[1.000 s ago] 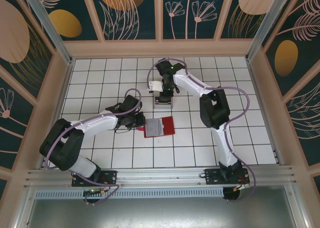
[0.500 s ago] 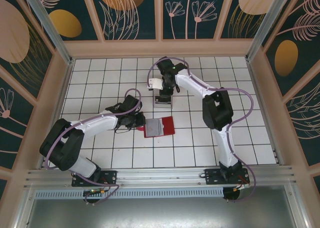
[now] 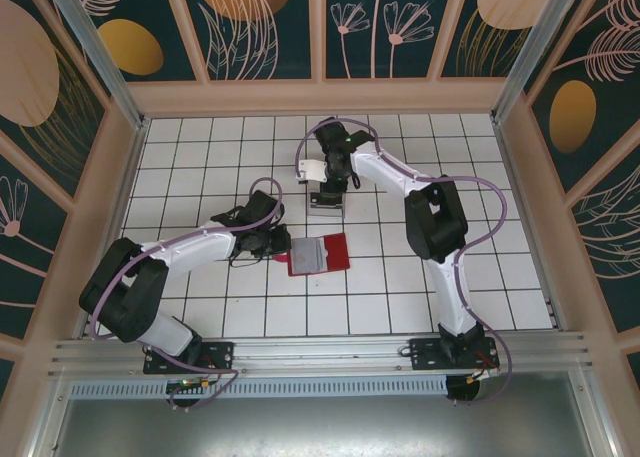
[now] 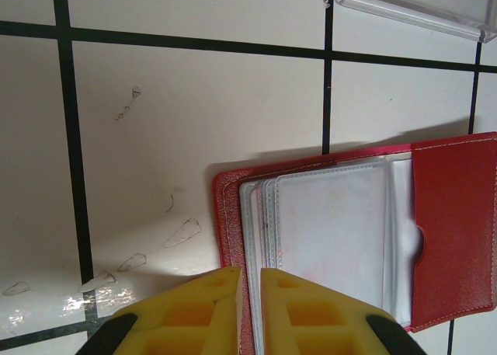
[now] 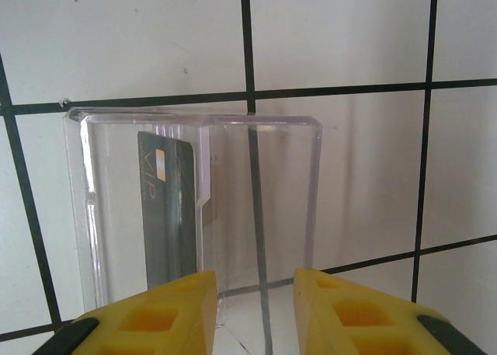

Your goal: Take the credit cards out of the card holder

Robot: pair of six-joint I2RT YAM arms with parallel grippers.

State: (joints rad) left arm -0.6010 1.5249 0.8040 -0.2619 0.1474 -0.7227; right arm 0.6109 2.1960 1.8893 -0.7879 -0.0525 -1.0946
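Progress: early, by my read. 1 dark grey credit card w/ gold chip (image 5: 167, 207) is out, in the left compartment of the clear plastic tray (image 5: 194, 120). Emptying the other sleeves is still to do.
Card holder: small flat red folding wallet (image 4: 454, 231), lying open at centre of top view on white tiled surface (image 3: 200, 147). Its greyish see-through sleeves (image 4: 334, 231) are fanned. Front one looks pale; can't tell if a card is inside.
Left end effector (image 4: 248, 277): bottom of left wrist view, clenched on wallet's left edge, pinning it.
Right end effector (image 5: 256, 281): bottom of right wrist view, above tray's near wall, released, nothing between fingers.
Left to do: prob. reach to wallet and pull next card. No. of cards inside unknown.
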